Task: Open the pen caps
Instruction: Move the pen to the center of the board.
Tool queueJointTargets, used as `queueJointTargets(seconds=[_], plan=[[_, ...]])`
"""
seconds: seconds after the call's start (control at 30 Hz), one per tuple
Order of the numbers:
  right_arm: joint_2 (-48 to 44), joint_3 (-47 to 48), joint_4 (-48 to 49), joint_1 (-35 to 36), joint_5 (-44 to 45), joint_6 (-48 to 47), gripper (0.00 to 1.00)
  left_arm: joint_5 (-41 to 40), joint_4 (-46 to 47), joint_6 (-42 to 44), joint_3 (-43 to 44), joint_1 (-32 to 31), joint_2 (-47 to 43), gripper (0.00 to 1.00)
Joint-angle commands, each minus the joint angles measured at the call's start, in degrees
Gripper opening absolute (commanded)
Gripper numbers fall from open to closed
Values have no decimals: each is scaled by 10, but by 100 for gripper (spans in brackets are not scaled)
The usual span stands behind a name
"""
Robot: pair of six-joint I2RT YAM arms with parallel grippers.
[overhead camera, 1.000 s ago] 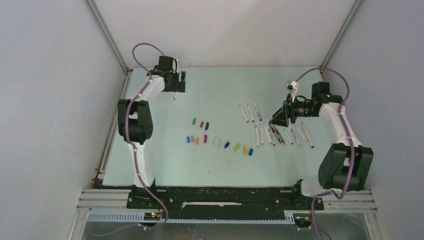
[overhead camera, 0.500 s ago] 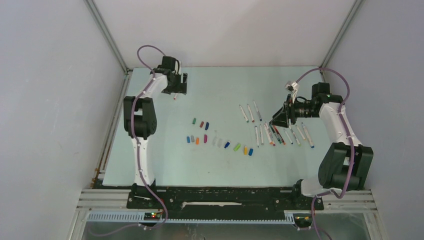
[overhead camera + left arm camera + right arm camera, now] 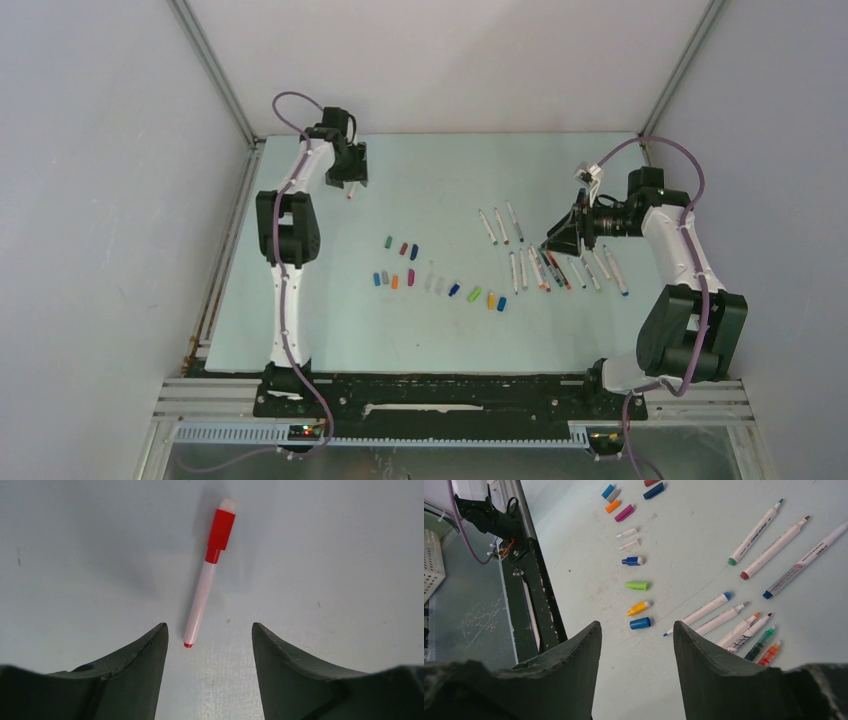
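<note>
**While the left gripper hangs over a capped red pen, the right one waits above the uncapped pens**

While most pens on the bench [image 3: 440,330] lie without caps, 1 red pen [image 3: 206,587] rests alone near the far left corner. Its red cap [image 3: 220,528] sits on the barrel, and the pen lies a little tilted, with the capped end pointing away from the wrist camera. The left gripper [image 3: 209,645] hangs just above it with its fingers apart and holding nothing; the near end of the pen lies between the 2 fingertips, closer to the left one, and I cannot tell if it touches.

Near the middle of the bench the loose pen caps [image 3: 440,277] lie scattered in a rough band, in blue, orange, purple, green, grey and red. In the right wrist view a blue cap [image 3: 640,623], an orange-yellow cap [image 3: 639,608], a green cap [image 3: 637,585] and another blue cap [image 3: 631,560] are seen close together in a line.

To the right of the caps, toward the right edge, the open pens [image 3: 560,268] lie in a row, and 3 more pens [image 3: 500,224] lie a little farther back. The right gripper [image 3: 636,645] is raised above this group, its fingers half spread and empty.
</note>
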Motion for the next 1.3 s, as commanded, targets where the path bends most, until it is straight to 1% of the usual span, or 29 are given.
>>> queueJointTargets(seconds=[0.0,0.13,0.37,0.47,0.67,0.77,0.9,1.0,1.07,1.17,1.27], plan=[[-8,4,-8,-3,-22,-17,57,2,-28,-33,55,20,9,64],[-9,4,-9,-4,-23,-17,57,20,-36,-43,69,24,22,61],[-10,4,-12,-12,-28,-19,57,55,-25,-78,69,26,42,57],[-9,4,-15,-16,-33,-21,57,50,-28,-84,77,25,48,53],[-8,4,-16,-20,-37,-23,57,41,-41,-96,79,26,54,50],[-9,4,-17,-21,-38,-23,57,45,-52,-99,82,25,59,44],[-11,4,-18,-25,-40,-23,57,49,-70,-94,83,26,63,32],[-13,4,-18,-28,-43,-24,57,47,-87,-80,78,24,62,24],[-14,4,-19,-30,-44,-23,57,42,-93,-67,66,22,54,21],[-16,4,-20,-32,-47,-24,57,28,-95,-47,36,18,30,18],[-18,4,-24,-35,-51,-28,57,5,-91,-29,-24,12,-11,16]])
